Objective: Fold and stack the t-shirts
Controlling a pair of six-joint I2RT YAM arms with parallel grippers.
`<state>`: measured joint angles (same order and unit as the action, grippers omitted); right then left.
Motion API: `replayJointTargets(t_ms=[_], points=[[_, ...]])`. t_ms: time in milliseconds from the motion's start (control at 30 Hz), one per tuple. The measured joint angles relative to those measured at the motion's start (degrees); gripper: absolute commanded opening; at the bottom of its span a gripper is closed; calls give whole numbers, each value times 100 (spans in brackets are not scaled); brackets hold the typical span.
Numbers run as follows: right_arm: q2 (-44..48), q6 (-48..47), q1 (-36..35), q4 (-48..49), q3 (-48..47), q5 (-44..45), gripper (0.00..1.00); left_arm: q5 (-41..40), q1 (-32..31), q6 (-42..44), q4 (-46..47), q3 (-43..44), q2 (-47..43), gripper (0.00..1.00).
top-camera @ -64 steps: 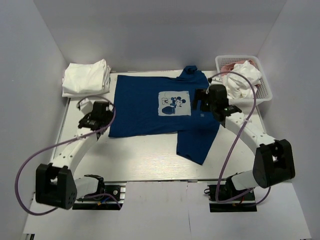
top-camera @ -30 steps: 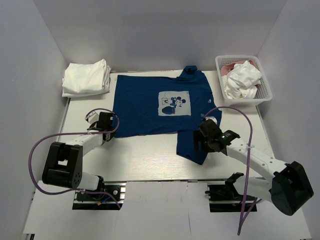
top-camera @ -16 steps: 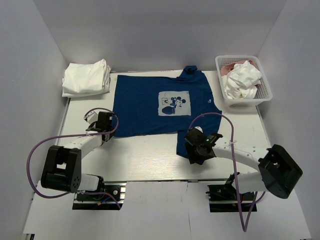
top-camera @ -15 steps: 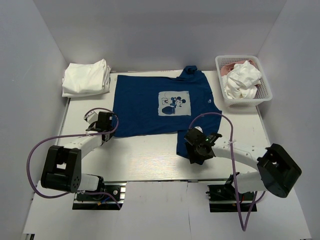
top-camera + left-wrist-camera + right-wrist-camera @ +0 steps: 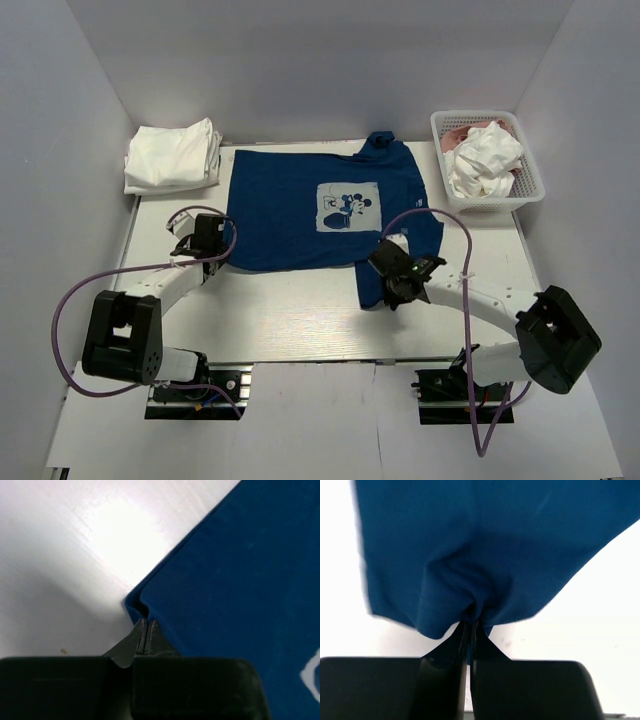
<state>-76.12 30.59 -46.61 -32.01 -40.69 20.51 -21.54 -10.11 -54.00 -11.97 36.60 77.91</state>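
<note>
A navy blue t-shirt (image 5: 300, 215) with a white square chest print lies spread on the table. My left gripper (image 5: 212, 247) is shut on its near left hem corner (image 5: 136, 602). My right gripper (image 5: 393, 290) is shut on the near edge of the shirt's right sleeve (image 5: 470, 570), and the cloth bunches at the fingertips. Folded white t-shirts (image 5: 172, 155) are stacked at the back left. A crumpled white t-shirt (image 5: 485, 158) and a dusty pink one (image 5: 458, 132) lie in the basket.
The white lattice basket (image 5: 530, 190) stands at the back right. White walls close in the table (image 5: 280, 320) on the left, right and back.
My right gripper came down from beside the basket to the near sleeve edge, went from open to shut on the cloth and drew it slightly back. The left gripper closed on the hem corner.
</note>
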Motion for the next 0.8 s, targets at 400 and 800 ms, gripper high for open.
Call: replayJointTargets(t_ms=[400, 800], points=[[-481, -385, 1298, 481, -1790, 223, 0, -9, 0, 11, -7, 1290, 734, 0], [-2380, -872, 2435, 857, -4004, -98, 0, -2, 350, 11, -308, 3180, 2481, 0]])
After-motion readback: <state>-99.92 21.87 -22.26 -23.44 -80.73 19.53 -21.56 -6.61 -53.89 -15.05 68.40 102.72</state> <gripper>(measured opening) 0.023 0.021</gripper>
